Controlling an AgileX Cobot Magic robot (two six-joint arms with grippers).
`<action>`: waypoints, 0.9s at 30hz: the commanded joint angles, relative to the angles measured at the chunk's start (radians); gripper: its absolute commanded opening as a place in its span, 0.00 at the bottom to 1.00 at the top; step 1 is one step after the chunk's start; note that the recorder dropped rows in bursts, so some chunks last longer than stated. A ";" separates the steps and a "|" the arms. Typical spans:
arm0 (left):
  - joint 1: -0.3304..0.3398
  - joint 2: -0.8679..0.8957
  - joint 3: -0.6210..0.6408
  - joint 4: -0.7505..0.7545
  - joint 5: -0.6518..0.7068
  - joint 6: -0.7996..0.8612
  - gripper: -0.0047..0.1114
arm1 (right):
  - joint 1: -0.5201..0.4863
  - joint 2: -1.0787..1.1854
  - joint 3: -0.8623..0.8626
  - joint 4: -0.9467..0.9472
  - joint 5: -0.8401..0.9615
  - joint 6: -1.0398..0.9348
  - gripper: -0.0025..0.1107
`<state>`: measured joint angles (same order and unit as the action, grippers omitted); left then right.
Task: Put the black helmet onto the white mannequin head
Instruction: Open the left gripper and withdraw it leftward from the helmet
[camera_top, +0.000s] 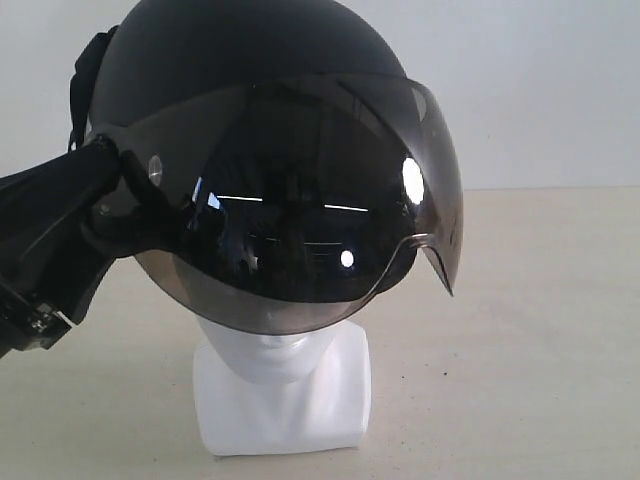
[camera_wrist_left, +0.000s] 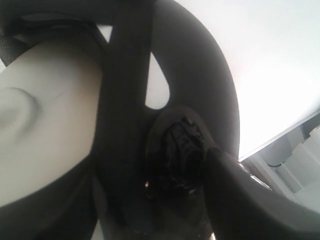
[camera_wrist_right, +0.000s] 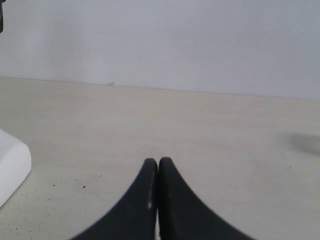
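Clamping helmet (camera_top: 250, 70) rim with left gripper (camera_top: 125, 195), at the side, near the visor pivot. Right gripper (camera_wrist_right: 158, 167) pinched shut, empty, near head's base.

No readable text, label, brand or number on black helmet (camera_top: 240, 50), white mannequin head (camera_top: 280, 390), table (camera_top: 520, 330)

Right jaws together over beige table (camera_wrist_right: 225, 130); white block (camera_wrist_right: 10, 167) nearby, perhaps mannequin base.
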<state>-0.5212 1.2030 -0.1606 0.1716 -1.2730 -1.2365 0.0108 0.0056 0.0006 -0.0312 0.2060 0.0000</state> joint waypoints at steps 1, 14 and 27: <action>0.023 -0.005 0.047 -0.110 0.052 0.078 0.08 | 0.001 -0.006 -0.001 -0.004 0.002 0.000 0.02; 0.023 -0.005 0.047 -0.107 0.052 0.078 0.08 | 0.001 -0.006 -0.001 -0.004 0.002 0.000 0.02; 0.023 -0.005 0.047 -0.107 0.166 0.071 0.52 | 0.001 -0.006 -0.001 -0.004 0.002 0.000 0.02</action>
<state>-0.5170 1.2012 -0.1451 0.1645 -1.2453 -1.2093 0.0108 0.0056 0.0006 -0.0334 0.2060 0.0000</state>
